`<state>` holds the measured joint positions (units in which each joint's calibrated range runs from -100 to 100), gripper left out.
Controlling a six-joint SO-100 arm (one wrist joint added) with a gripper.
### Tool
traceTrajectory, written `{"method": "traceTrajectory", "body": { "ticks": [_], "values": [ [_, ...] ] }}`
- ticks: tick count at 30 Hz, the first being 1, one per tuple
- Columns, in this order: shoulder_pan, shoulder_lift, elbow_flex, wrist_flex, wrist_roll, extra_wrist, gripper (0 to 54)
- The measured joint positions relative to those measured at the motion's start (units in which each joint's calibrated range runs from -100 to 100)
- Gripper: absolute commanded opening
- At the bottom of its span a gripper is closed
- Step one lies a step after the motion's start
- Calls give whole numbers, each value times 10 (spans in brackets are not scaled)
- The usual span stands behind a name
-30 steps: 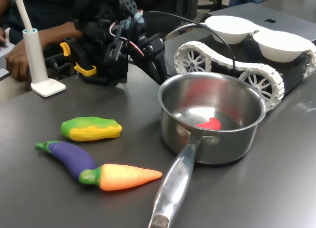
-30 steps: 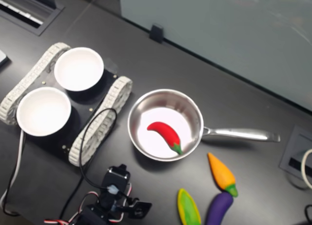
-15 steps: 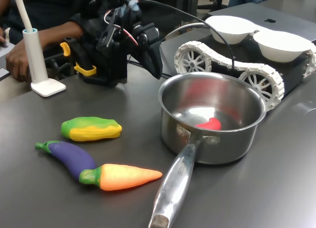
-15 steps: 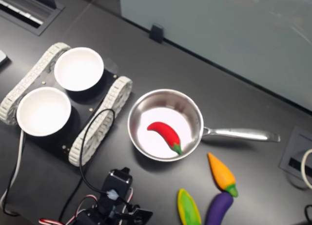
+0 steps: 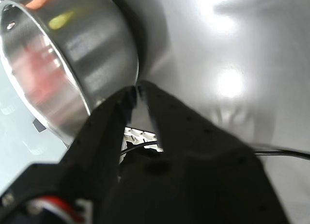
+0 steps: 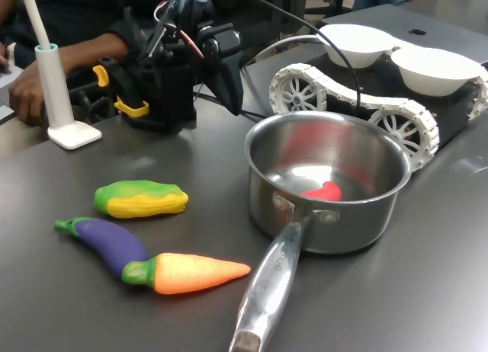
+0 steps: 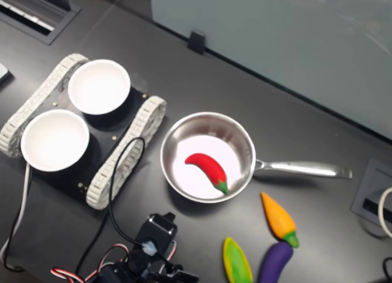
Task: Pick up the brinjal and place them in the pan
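Hand [image 6: 232,100] empty, jaws nearly closed, beside the shiny steel saucepan [image 6: 328,186]; glossy purple toy brinjal [image 6: 107,241] lay well apart on the desk, so open wide and approach across its middle.

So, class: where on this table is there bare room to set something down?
Bare dark table lies on the first exterior view's right of the pan handle. It is crowded where the corn, brinjal and carrot cluster.
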<state>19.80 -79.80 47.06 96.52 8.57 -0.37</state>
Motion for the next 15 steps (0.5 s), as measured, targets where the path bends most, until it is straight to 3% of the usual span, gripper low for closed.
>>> {"method": "traceTrajectory", "body": {
  "ticks": [15],
  "values": [
    [7, 49, -87, 0, 0, 11, 2]
  ]
}}
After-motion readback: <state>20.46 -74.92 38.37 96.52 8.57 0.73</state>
